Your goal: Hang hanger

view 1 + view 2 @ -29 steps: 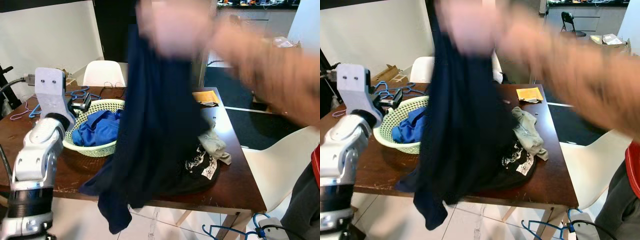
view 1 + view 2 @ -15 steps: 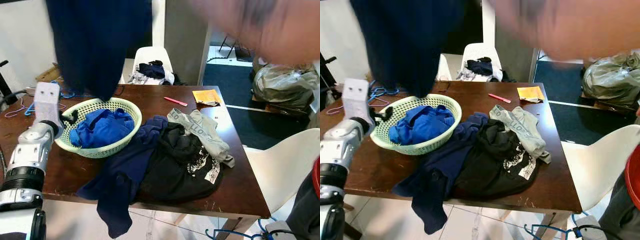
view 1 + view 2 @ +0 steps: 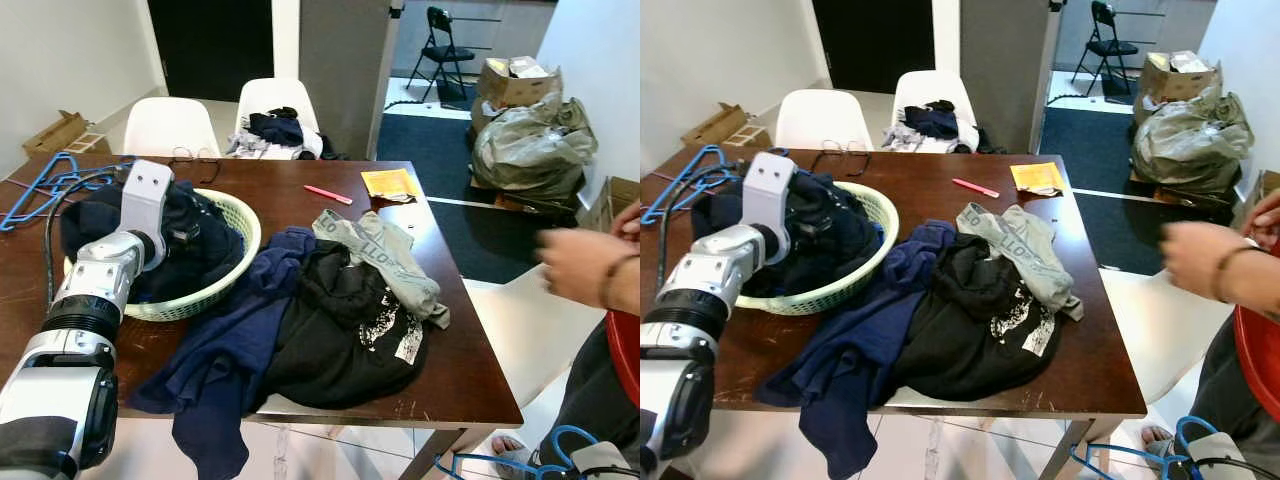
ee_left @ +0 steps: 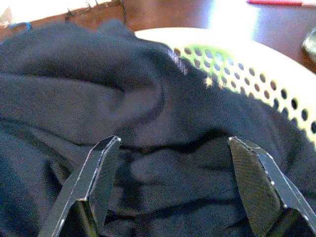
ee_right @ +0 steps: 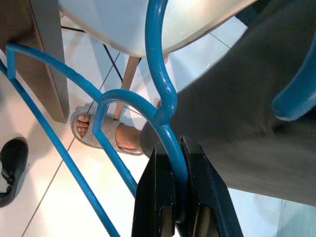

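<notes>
Clamped in the right gripper (image 5: 178,197) was the blue hanger (image 5: 163,94), low beside the table (image 3: 470,370) near a person's sandalled foot (image 5: 103,136). The left gripper (image 4: 173,168) hovered, fingers spread, over dark clothing (image 4: 123,98) in the green basket (image 3: 235,215) (more hangers (image 3: 50,180) lay behind it) — garments (image 3: 330,310) heaped alongside.
</notes>
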